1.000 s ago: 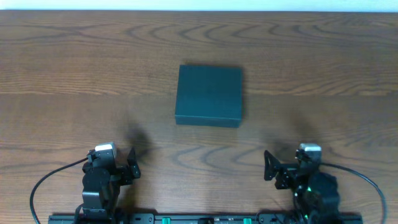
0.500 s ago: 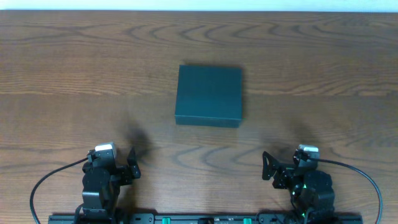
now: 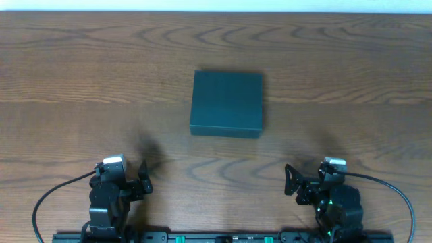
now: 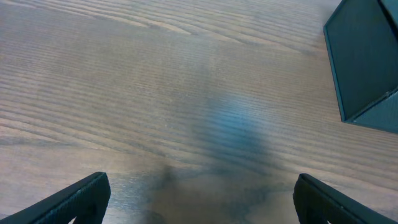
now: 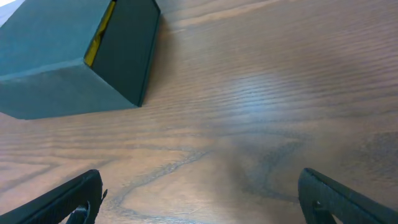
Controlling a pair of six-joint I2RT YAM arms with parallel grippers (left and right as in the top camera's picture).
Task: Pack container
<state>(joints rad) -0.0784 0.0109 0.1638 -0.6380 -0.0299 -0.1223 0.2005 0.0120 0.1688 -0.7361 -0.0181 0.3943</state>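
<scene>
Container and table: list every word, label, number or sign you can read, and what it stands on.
None can be read.
The container shows plain dark faces, no print; the yellow edge in its side gap bears no visible text.
The table is bare wood grain.

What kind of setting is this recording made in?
Probably a robot lab or test bench rather than a home. A left arm and a right arm are mounted on a black rail at the near edge of a wood-grain table, with cables trailing. A dark container is set out in front of them.
</scene>
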